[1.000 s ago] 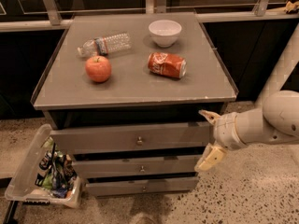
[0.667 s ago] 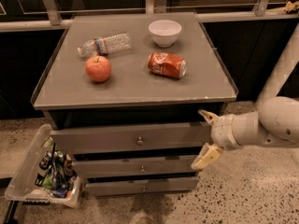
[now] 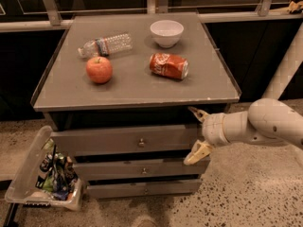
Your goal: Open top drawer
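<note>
Creeping leftward over the last second, the gripper (image 3: 191, 136) now hangs at the right of the frame, just at the right end of the top drawer (image 3: 94, 142). Its 2 fingers are spread wide and pinch nothing. The upper one points into the dark gap above the front, and the lower one (image 3: 196, 152) reaches down toward the gap above the middle drawer (image 3: 109, 170). Whether either tip touches the grey front cannot be told.

The top drawer itself has not shifted. It sits in the middle of the frame under the desk (image 3: 132, 91), the highest of 3 fronts, with its brass knob (image 3: 141, 142) well to the left of the gripper. The apple (image 3: 99, 69), can (image 3: 169, 65), bowl (image 3: 166, 32) and bottle (image 3: 105, 45) on the desk lie as they did.

This reads as the end of the approach, with the pull not yet begun. Since the fingers bracket the front's right end rather than the knob, the likely plan is to catch that edge, and a grip so far off centre could skew the drawer as it comes out
</note>
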Motion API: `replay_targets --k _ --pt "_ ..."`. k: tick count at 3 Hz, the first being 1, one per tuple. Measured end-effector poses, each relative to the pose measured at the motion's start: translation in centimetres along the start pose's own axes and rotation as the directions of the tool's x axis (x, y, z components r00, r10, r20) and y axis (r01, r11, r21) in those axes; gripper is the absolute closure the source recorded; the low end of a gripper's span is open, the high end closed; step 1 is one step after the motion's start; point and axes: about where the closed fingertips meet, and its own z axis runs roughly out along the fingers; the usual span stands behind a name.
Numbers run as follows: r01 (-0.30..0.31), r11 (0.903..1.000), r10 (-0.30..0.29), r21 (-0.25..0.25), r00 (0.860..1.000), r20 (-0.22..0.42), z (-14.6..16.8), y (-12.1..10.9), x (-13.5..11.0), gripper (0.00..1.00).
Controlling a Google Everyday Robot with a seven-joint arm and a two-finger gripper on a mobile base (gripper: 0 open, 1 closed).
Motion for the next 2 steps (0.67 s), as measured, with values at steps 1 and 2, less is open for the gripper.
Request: replay_targets --k 1,2 --pt "0.079 0.9958 -0.077 -0.045 0.995 0.059 2.0 -0.1 -0.4 0.00" --pt "0.121 0.9898 -0.116 -0.076 0.991 0.068 3.2 0.0 0.2 0.00"
